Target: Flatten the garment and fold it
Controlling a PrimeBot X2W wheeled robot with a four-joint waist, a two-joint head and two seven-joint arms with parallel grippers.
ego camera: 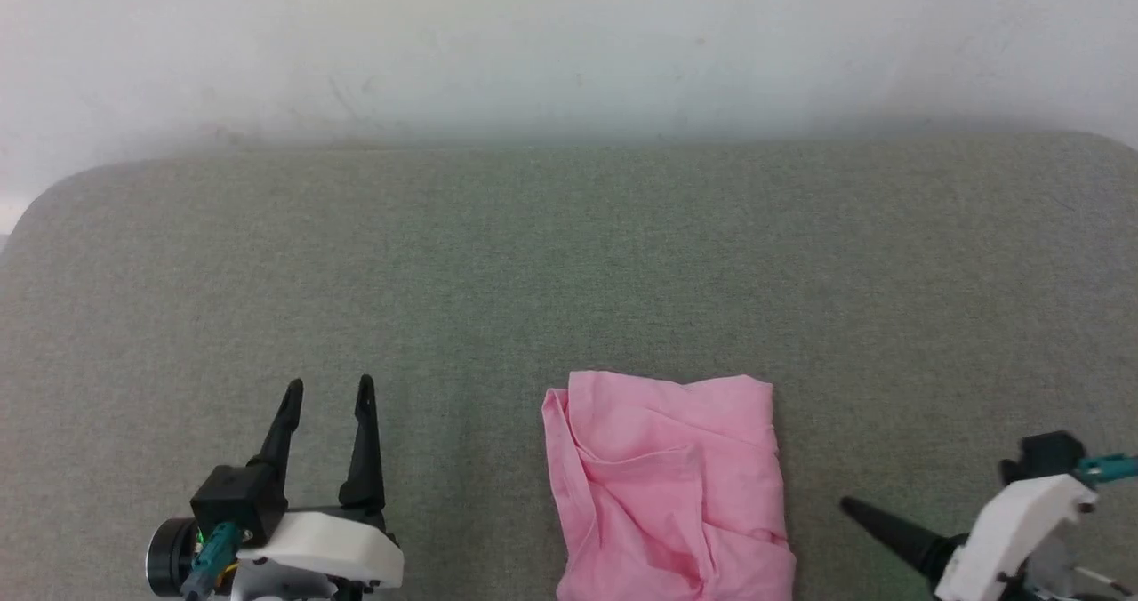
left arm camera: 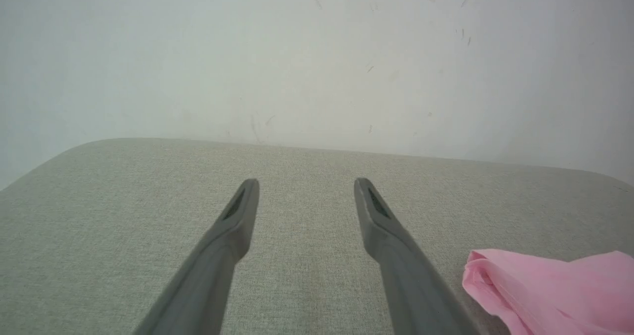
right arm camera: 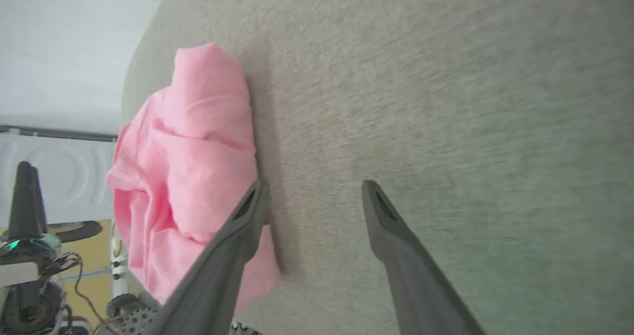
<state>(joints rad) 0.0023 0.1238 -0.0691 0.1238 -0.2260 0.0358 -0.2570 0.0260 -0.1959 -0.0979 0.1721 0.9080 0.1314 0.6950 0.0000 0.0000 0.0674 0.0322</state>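
The light-pink garment (ego camera: pixel 671 490) lies folded into a wrinkled upright rectangle near the front edge of the grey-green cushioned surface (ego camera: pixel 569 272). Its near end runs off the bottom of the head view. My left gripper (ego camera: pixel 327 389) stands open to the garment's left, well apart from it, fingers pointing away from me. The garment's corner (left arm camera: pixel 550 288) shows at the lower right of the left wrist view. My right gripper (right arm camera: pixel 313 189) is open beside the garment's right edge (right arm camera: pixel 193 166), fingers pointing left toward it, holding nothing. The left gripper (left arm camera: pixel 306 184) is empty.
A pale wall (ego camera: pixel 569 41) rises behind the surface's rounded back edge. The right wrist view shows the robot's base and cables (right arm camera: pixel 44 270) beyond the front edge.
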